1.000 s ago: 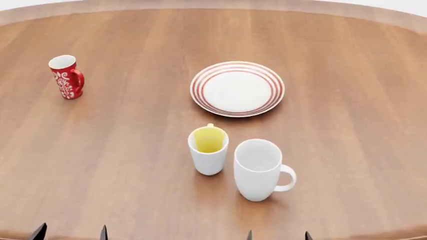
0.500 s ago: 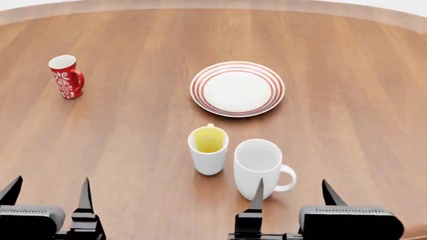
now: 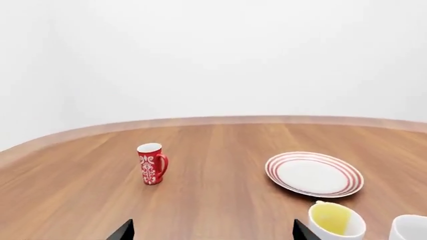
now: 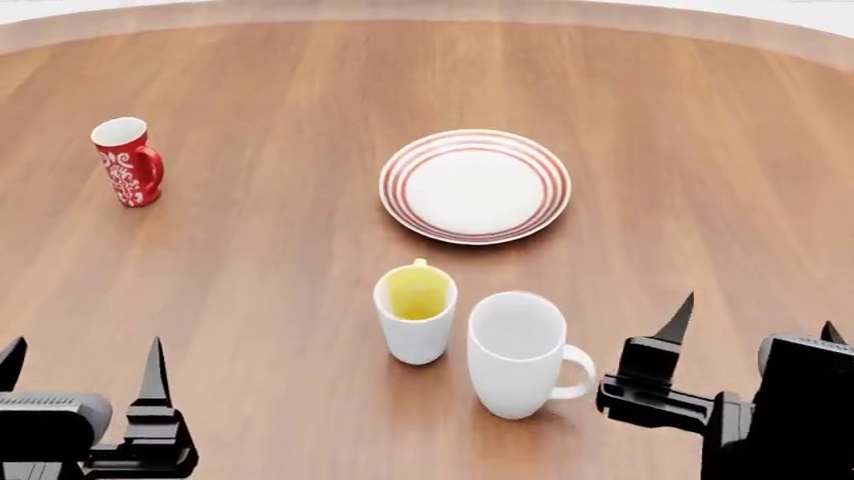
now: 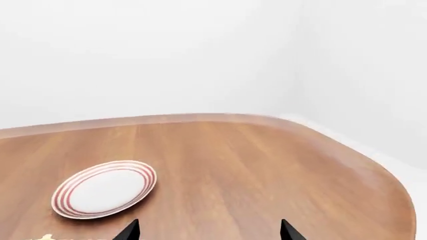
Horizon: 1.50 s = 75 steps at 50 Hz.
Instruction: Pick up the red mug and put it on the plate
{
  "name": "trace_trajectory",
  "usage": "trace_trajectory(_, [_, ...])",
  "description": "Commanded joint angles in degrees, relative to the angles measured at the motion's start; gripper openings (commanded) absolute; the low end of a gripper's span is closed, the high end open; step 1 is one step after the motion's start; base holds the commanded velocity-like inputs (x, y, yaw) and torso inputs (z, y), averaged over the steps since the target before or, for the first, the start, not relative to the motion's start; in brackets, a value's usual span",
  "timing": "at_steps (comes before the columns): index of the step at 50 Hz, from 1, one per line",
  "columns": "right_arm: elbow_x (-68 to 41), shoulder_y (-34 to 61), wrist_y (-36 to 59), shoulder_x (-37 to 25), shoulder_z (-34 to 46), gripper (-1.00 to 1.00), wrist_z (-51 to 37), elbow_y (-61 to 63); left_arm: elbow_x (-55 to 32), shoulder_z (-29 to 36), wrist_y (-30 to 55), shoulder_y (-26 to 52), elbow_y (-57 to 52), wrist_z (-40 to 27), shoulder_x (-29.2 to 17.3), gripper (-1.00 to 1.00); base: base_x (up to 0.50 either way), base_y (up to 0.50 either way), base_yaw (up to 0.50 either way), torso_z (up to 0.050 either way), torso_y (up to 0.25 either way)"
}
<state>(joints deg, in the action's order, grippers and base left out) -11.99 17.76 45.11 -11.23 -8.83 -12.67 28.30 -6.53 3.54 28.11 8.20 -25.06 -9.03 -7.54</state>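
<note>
My left gripper (image 4: 83,365) is matte black: two thin, blade-like fingers that taper to sharp points, rising from a blocky black base with a rounded dark grey housing at about 8 o'clock in the head view. My right gripper (image 4: 758,320) has the same black pointed fingers on a stepped black bracket, beside a dark grey ribbed casing at about 4 o'clock. In each wrist view only two black triangular fingertips (image 3: 123,231) show.

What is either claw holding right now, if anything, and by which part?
Nothing is held. The left claw and right claw are both open and empty; the red mug stands untouched on the table.
</note>
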Motion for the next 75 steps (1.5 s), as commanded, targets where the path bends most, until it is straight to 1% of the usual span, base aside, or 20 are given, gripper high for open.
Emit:
trace_trajectory(1, [-1.81,3.87,3.84,-2.44,-5.74,1.00,-0.77,-1.45,-0.89,-0.30,0.26,0.29,-0.05,-0.71,-0.54,1.00,0.50,0.00,0.00,0.000,0.000])
trace_trajectory(5, [-0.69,4.13,3.65,-3.09,-5.29,1.00,-1.67,-1.85,-1.02,-0.07,0.19,0.24,-0.04,-0.88,-0.68,1.00,0.50,0.00,0.00,0.000,0.000])
trace_trajectory(25, [-2.15,4.53,5.26,-3.35,-5.47,1.00,-1.47,-1.94,-1.95,0.23,-0.09,0.37,0.54,-1.78,-1.42,1.00,0.50,0.00,0.00,0.000,0.000])
trace_trajectory(58, [-2.81,4.64,4.38,-3.64,-4.37,1.00,-1.45,-3.85,-2.91,1.30,-1.20,0.33,2.00,-2.88,-2.35,1.00,0.50,0.00,0.00,0.000,0.001])
trace_trajectory(72, [-3.26,4.95,5.37,-3.92,-4.15,1.00,-1.78,-3.83,-3.46,1.47,-1.33,0.37,2.30,-3.42,-2.70,1.00,0.50,0.00,0.00,0.000,0.001])
trace_trajectory(75, [-3.17,5.34,5.51,-3.45,-4.75,1.00,-2.68,-4.28,-3.55,1.57,-1.37,0.28,2.24,-3.54,-2.77,1.00,0.00,0.00,0.00,0.000,0.000])
